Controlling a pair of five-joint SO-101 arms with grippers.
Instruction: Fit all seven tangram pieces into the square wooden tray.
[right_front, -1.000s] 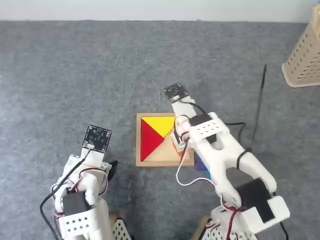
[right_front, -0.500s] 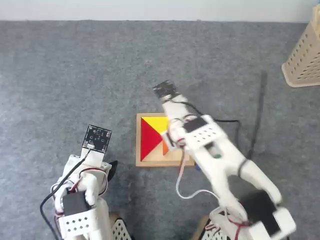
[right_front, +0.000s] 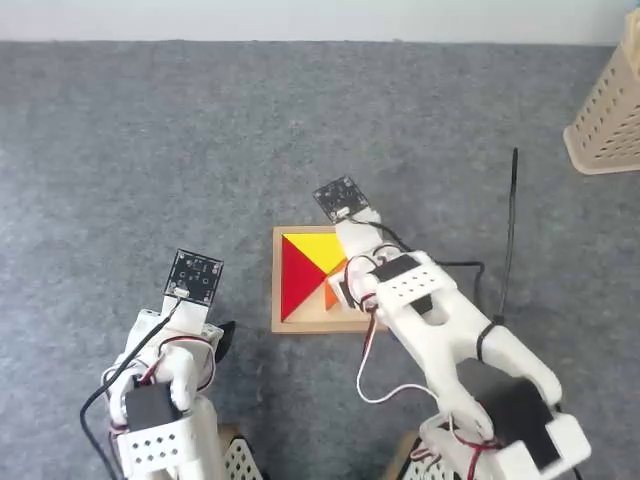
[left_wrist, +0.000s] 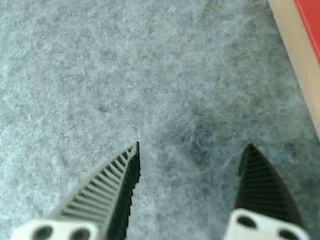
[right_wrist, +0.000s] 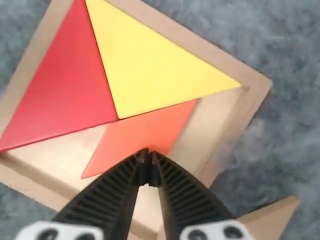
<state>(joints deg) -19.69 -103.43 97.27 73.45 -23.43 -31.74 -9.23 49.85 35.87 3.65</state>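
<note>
Right fingers (right_wrist: 117, 187), pressed together, meet the flat orange parallelogram (right_wrist: 145, 131) inside the square wooden tray (right_wrist: 245, 115); left fingers (left_wrist: 110, 190) spread above the fuzzy grey desk (left_wrist: 125, 75).

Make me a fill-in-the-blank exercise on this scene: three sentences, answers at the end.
1. In the tray, the large triangle lying against the red triangle is ___.
2. The right gripper, its jaws shut, has its tip over the ___ piece.
3. The left gripper is over the grey carpet with its jaws ___.
Missing words: yellow; orange; open.
</note>
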